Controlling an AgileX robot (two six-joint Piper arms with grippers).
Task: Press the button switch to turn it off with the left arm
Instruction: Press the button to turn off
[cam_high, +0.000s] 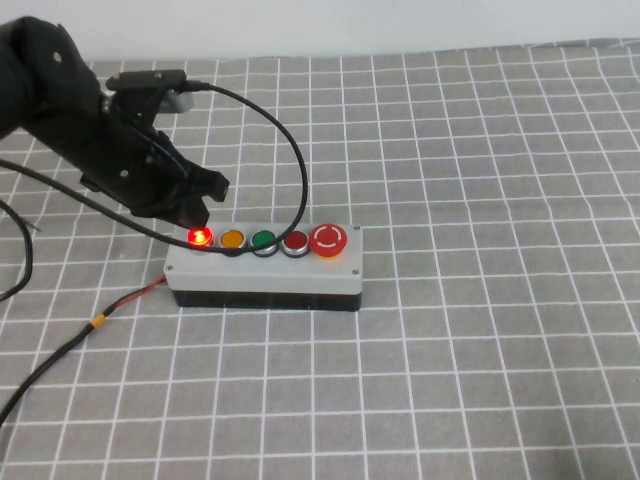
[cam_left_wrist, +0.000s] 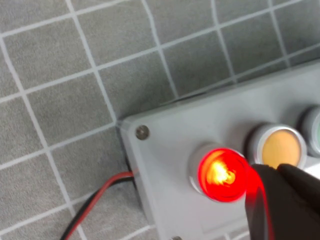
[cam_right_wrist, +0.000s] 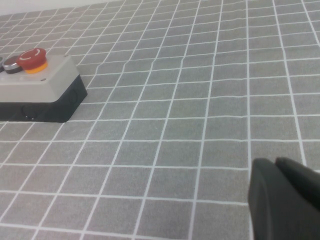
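Observation:
The button switch is the small round red domed button at the left end of the grey box's row of five, and it glows lit. The left arm's black gripper hangs just above and behind it, fingers together and holding nothing. In the left wrist view the button switch glows bright red, and the left gripper's tip sits right beside it, catching its red light. I cannot tell if they touch. My right gripper is shut and empty, high over the mat, far from the box.
Along the row stand a yellow button, a green button, a dark red flat button and a big red mushroom button. A red and black wire runs off the box's left end. A black cable loops over the box.

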